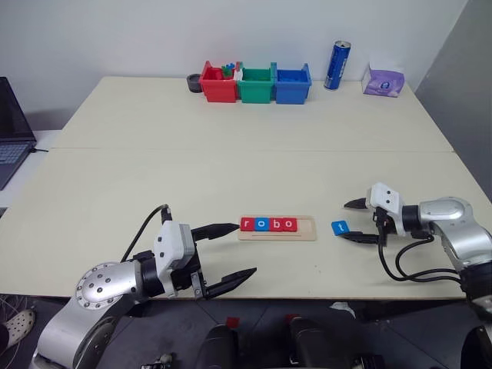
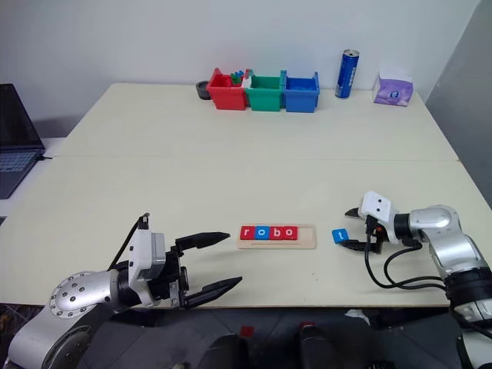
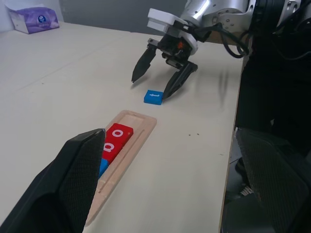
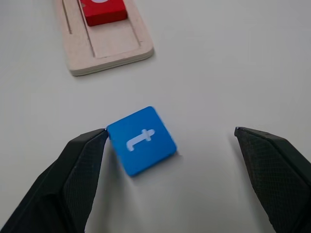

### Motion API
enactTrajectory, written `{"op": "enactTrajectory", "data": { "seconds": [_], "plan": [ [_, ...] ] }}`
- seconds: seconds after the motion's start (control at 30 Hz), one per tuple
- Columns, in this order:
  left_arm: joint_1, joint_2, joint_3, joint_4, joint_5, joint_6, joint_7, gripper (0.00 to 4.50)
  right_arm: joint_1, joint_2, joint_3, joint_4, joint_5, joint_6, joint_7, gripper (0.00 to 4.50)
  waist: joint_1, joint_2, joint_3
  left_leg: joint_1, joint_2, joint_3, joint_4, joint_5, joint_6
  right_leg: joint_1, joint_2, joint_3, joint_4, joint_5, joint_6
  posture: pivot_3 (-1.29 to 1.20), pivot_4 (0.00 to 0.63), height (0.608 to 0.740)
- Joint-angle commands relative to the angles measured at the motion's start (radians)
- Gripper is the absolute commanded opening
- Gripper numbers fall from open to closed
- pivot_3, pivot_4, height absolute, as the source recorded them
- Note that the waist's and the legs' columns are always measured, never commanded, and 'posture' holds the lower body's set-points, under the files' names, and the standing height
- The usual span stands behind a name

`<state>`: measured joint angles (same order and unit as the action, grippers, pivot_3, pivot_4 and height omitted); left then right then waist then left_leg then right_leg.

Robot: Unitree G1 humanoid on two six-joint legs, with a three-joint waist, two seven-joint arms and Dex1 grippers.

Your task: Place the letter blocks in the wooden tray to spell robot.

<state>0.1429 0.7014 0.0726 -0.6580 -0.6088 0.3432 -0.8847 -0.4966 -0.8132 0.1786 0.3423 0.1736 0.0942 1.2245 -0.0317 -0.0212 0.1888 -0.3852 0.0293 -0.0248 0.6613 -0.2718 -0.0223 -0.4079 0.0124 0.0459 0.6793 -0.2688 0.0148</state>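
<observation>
The wooden tray (image 1: pixel 304 229) lies near the table's front edge. Lined up in its groove from the left end are letter blocks: red r (image 1: pixel 247 224), blue o (image 1: pixel 260 224), red b (image 1: pixel 274 224) and red o (image 1: pixel 288 224). A blue t block (image 4: pixel 141 141) lies flat on the table just right of the tray (image 4: pixel 104 53). My right gripper (image 4: pixel 170 132) is open and straddles the t block, with one fingertip (image 4: pixel 92 145) touching its corner. My left gripper (image 1: pixel 244 249) is open and holds nothing, just left of the tray, one finger tip by the r.
Red (image 1: pixel 219 83), green (image 1: pixel 255 84) and blue (image 1: pixel 293 83) bins stand in a row at the back. Right of them are a blue can (image 1: pixel 337 65) and a purple tissue pack (image 1: pixel 382 79). A laptop (image 1: pixel 11 131) sits off the table's left side.
</observation>
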Motion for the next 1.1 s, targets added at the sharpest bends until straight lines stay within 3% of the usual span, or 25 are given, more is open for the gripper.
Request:
{"op": "enactTrajectory", "data": {
  "seconds": [0.03, 0.3, 1.1],
  "plan": [
    [-0.007, -0.001, 0.003, -0.021, 0.0, -0.01, 0.001, 4.5, -0.028, 0.003, 0.012, 0.061, -0.028, -0.052, 0.062, 4.45, 0.0, 0.0, 0.0, 0.0, 0.0, 0.0, 0.0, 0.0, 0.0, 0.0, 0.0, 0.0, 0.0, 0.001, -0.002, 0.0, 0.15, 0.74],
    [0.004, 0.004, 0.012, -0.032, -0.004, -0.006, 0.006, 4.5, -0.029, 0.005, 0.008, 0.078, -0.026, -0.044, 0.14, 4.45, 0.001, 0.0, 0.0, 0.002, 0.0, 0.0, 0.0, 0.0, 0.0, 0.002, -0.001, 0.0, 0.0, 0.002, -0.004, 0.0, 0.15, 0.74],
    [0.041, 0.005, 0.03, -0.016, 0.003, -0.024, -0.002, 4.5, -0.08, -0.016, -0.093, 0.071, 0.014, 0.101, 0.126, 4.45, 0.001, 0.0, 0.0, 0.002, 0.0, 0.0, 0.0, 0.0, 0.0, 0.002, -0.001, 0.0, 0.001, 0.002, -0.004, 0.0, 0.15, 0.74]
  ]
}}
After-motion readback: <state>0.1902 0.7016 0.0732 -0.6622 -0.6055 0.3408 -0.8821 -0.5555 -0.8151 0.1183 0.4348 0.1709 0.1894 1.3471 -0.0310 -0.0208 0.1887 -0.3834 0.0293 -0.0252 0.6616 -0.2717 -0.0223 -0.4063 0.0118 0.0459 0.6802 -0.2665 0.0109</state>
